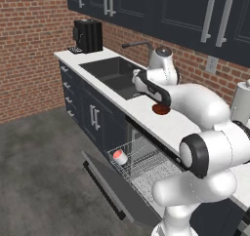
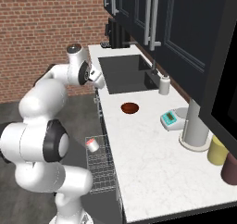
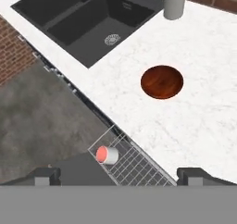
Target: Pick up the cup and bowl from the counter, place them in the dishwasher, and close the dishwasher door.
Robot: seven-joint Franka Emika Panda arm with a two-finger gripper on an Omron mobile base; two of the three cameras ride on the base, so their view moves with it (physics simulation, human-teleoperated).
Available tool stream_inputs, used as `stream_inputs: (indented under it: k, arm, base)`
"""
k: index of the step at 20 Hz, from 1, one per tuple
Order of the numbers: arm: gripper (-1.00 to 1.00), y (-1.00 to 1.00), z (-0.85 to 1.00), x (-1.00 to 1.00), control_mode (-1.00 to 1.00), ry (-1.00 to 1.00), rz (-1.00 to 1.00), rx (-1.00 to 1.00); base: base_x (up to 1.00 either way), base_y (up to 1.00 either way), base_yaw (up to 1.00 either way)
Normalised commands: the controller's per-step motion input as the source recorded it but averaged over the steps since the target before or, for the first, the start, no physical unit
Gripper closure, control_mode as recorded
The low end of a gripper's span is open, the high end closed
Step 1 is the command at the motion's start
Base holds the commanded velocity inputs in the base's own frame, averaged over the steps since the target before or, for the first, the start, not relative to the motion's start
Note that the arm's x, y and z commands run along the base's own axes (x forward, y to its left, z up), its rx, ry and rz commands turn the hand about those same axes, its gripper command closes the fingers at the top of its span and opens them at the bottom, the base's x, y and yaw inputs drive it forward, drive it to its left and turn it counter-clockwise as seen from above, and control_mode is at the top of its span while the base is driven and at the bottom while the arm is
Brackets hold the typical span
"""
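The gripper (image 3: 118, 174) has its jaws spread wide with nothing between them; in the hand view the two dark fingertips (image 3: 46, 174) stand far apart at the bottom, looking down from above the counter's front edge. Between them, below, lies the cup (image 3: 108, 155), tipped on its side in the corner of the silver wire rack (image 3: 139, 165) of the dishwasher, its pink-red inside facing outward. From the left base view the cup (image 1: 119, 157) rests at the outer front corner of the rack (image 1: 146, 164), which is pulled out over the lowered dishwasher door (image 1: 110, 184); the right base view shows the cup (image 2: 93, 144) on the rack (image 2: 102, 167) just off the counter's edge. Farther from the jaws, the bowl (image 3: 162, 82) sits upright on the white marble counter (image 3: 203, 107), well clear of the fingertips, glossy reddish-brown inside. In the left base view the arm's dark wrist covers part of the bowl (image 1: 161, 109); the right base view shows the bowl (image 2: 130, 108) alone on the counter (image 2: 152, 163), between the black sink (image 2: 125, 72) and a small teal kitchen scale (image 2: 170, 120). Beyond the sink stand a faucet (image 1: 136, 45) and a white soap dispenser (image 3: 175, 1). A yellow jar (image 2: 216, 151) and a maroon jar (image 2: 230, 169) sit near the wall, beside a white cylinder on a round base (image 2: 194, 126).
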Motion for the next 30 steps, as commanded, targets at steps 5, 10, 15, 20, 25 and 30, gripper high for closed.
stream_inputs:
  k: [5,10,15,20,25,30]
  arm:
    - [-1.00,0.01,-0.02,-0.15,-1.00,0.08,0.19,-0.33]
    - [-1.00,-0.04,-0.27,-0.01,-1.00,0.03,0.36,-0.17]
    - [-1.00,-0.21,-0.30,0.01,-1.00,0.01,0.37,-0.05]
    - [-1.00,-0.03,-0.21,0.14,-1.00,0.15,0.16,-0.16]
    - [-1.00,-0.02,-0.55,0.34,-1.00,0.25,0.01,-0.22]
    - [-1.00,-0.19,-0.33,0.29,-1.00,0.12,0.00,-0.11]
  base:
    - [0.00,0.00,0.00]
    - [0.00,0.00,0.00]
    - [0.00,0.00,0.00]
    - [0.00,0.00,0.00]
    - [0.00,0.00,0.00]
    - [0.00,0.00,0.00]
